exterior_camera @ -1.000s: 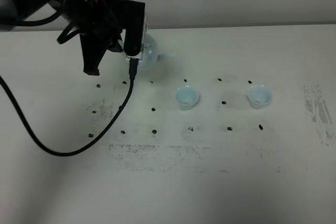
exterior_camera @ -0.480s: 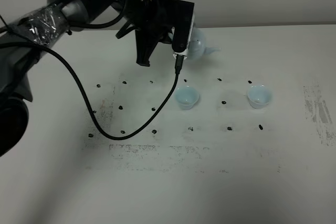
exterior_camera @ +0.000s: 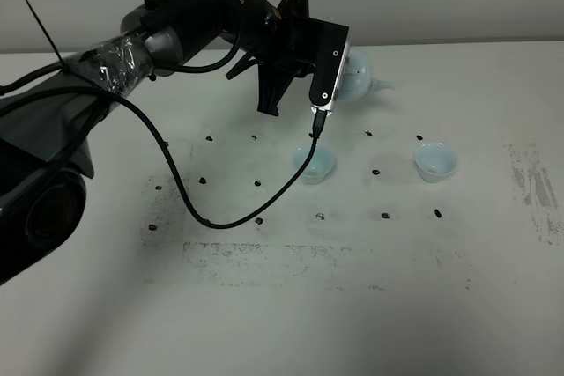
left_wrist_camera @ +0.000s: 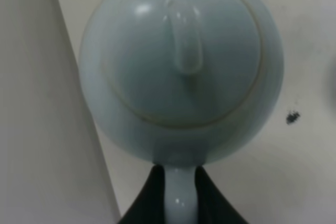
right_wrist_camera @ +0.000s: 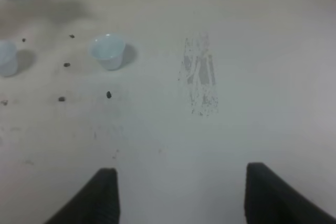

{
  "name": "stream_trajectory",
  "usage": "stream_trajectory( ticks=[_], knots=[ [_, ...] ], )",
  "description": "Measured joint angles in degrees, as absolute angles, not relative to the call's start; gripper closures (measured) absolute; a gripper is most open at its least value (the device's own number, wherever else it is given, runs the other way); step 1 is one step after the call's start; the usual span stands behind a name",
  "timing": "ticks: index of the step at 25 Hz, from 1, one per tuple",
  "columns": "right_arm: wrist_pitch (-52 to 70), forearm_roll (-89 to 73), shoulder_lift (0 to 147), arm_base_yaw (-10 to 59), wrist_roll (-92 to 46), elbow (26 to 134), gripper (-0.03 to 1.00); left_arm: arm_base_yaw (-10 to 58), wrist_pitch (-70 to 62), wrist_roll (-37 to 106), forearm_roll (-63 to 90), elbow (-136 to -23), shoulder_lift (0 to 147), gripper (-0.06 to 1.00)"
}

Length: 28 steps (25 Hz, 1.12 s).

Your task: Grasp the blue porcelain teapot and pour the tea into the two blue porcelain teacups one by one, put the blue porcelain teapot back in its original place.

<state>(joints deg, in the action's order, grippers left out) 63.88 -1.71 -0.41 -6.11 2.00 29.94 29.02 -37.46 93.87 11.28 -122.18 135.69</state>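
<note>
- Left gripper [left_wrist_camera: 178,195] pinched tight on the blue porcelain teapot [exterior_camera: 359,72] handle, pot aloft behind the cups
- Spout aims right, past the near teacup [exterior_camera: 315,163], short of the far teacup [exterior_camera: 435,161]
- Right gripper [right_wrist_camera: 178,195] gapes wide, holding nothing

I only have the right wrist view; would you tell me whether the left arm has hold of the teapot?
Observer: Yes, the left gripper is shut on the blue porcelain teapot's loop handle.
Operator: Where is it aimed?
Observer: Its spout points rightward, behind the gap between the left-hand teacup and the right-hand teacup, over neither.
Operator: Anything in the way?
Observer: A black cable from that arm crosses in front of the left-hand teacup in the exterior high view.
</note>
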Motion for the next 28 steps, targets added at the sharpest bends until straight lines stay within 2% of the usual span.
stream_trajectory(
  ticks=[22, 28],
  knots=[
    [63.88, -1.71, -0.41, -6.11, 2.00, 29.94, 0.43, 33.41, -29.24, 101.76, 12.82, -122.18, 139.60, 0.87],
    [63.88, -1.71, -0.41, -6.11, 2.00, 29.94, 0.43, 34.36, -27.20, 108.61, 12.92, -122.18, 139.60, 0.87]
  ],
)
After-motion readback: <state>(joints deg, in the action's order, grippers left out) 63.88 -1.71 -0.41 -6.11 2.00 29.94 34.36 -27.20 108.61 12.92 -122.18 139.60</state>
